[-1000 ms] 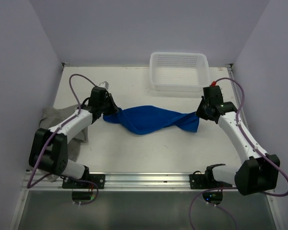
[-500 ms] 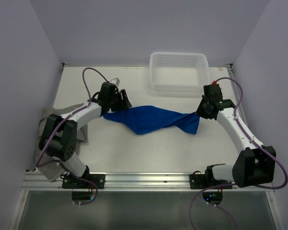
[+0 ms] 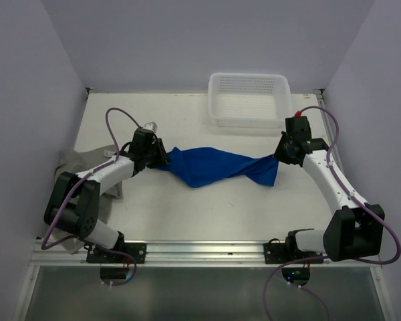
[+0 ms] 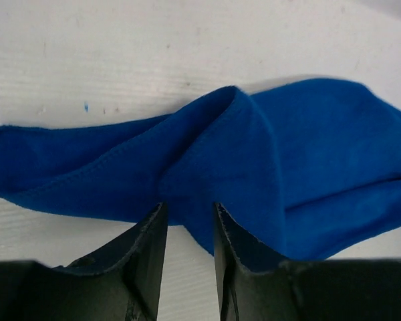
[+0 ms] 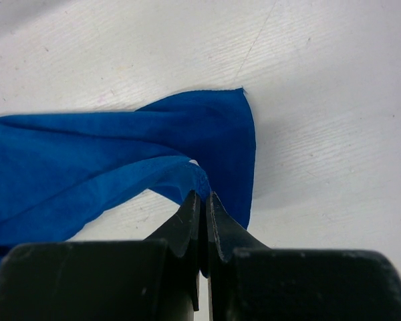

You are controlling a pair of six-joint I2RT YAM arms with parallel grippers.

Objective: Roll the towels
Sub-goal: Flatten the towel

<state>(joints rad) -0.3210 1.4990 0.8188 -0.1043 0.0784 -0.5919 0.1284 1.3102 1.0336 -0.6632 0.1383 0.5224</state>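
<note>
The blue towel (image 3: 210,167) lies twisted and stretched across the middle of the table. My left gripper (image 3: 163,159) is at its left end, low over the table. In the left wrist view the fingers (image 4: 189,206) stand apart, with the towel's folded edge (image 4: 287,167) just at their tips and bare table between them. My right gripper (image 3: 281,155) is shut on the towel's right corner. In the right wrist view its jaws (image 5: 202,195) pinch a fold of blue cloth (image 5: 87,160). The grey towel (image 3: 73,164) lies crumpled at the left edge, partly under my left arm.
A white perforated basket (image 3: 249,99) stands at the back right, just behind my right gripper. Walls close the table on the left, right and back. A metal rail (image 3: 200,251) runs along the near edge.
My left arm swung up and right, then came back down and left to the towel's left end. The towel's left end shifted slightly right. The right gripper held still.
</note>
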